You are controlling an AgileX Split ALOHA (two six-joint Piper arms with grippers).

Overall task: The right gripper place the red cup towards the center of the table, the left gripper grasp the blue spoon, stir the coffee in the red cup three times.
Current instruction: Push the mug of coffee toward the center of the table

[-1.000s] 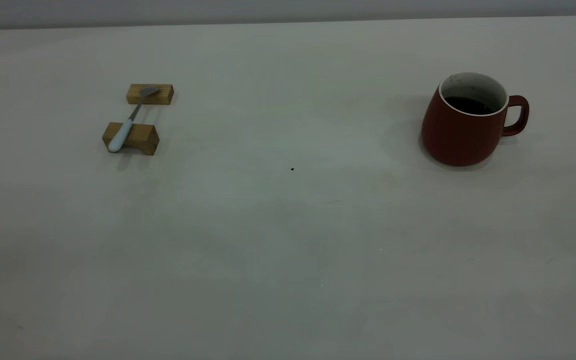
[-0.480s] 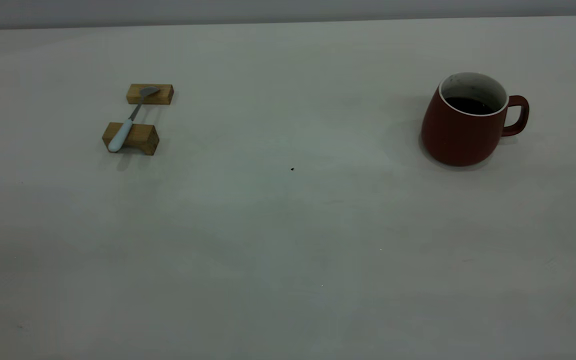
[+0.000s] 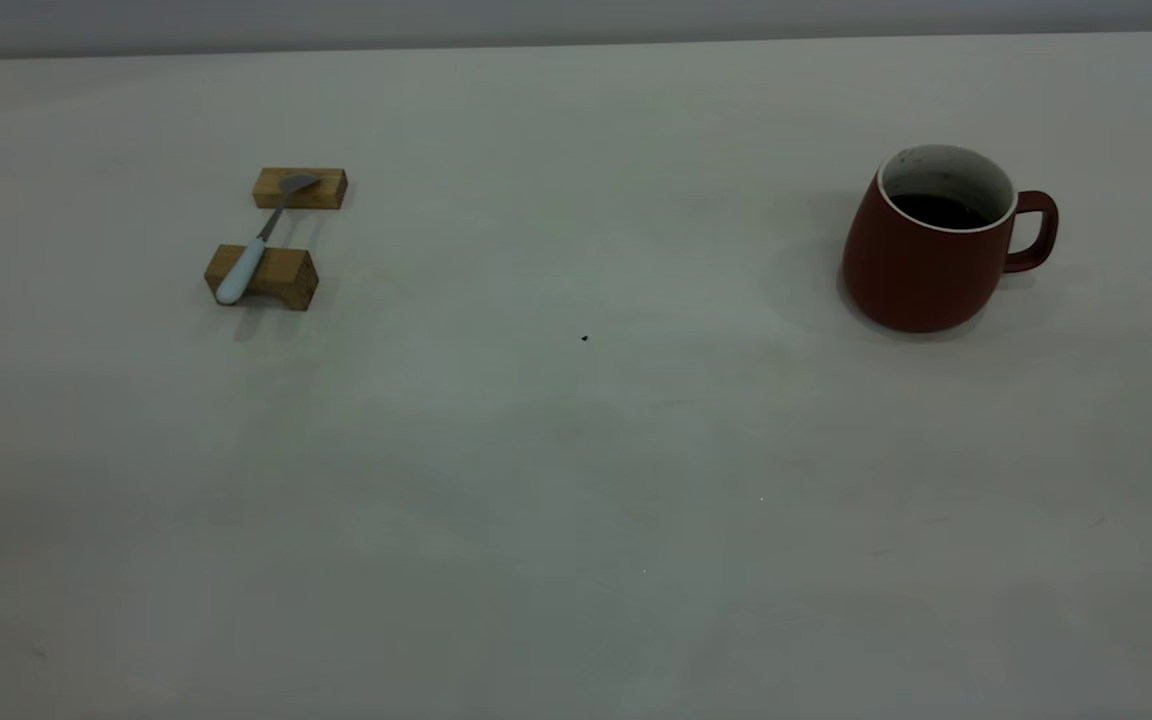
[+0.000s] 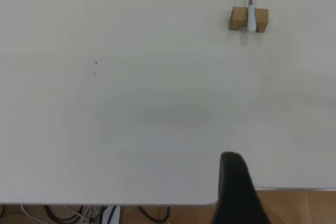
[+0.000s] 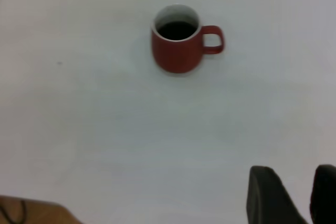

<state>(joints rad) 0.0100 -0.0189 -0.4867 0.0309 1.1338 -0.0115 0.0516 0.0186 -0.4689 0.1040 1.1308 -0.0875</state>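
1. Hovering well short of the red cup (image 5: 179,45) on the table's (image 3: 576,450) right side, my right gripper (image 5: 303,195) has jaws spread, empty.
2. Approach level, pinch the handle (image 5: 214,40) and slide gently, or the coffee (image 5: 177,29) slops.
3. Left gripper (image 4: 237,190): jaws' state unclear; blue spoon (image 3: 254,249) bridges 2 wooden blocks (image 3: 280,236).

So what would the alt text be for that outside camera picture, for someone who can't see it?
A red cup holding dark coffee stands at the right of an off-white table, handle pointing right. At the left, a blue spoon bridges two wooden blocks. No robot arm appears.

No legible text or markings.
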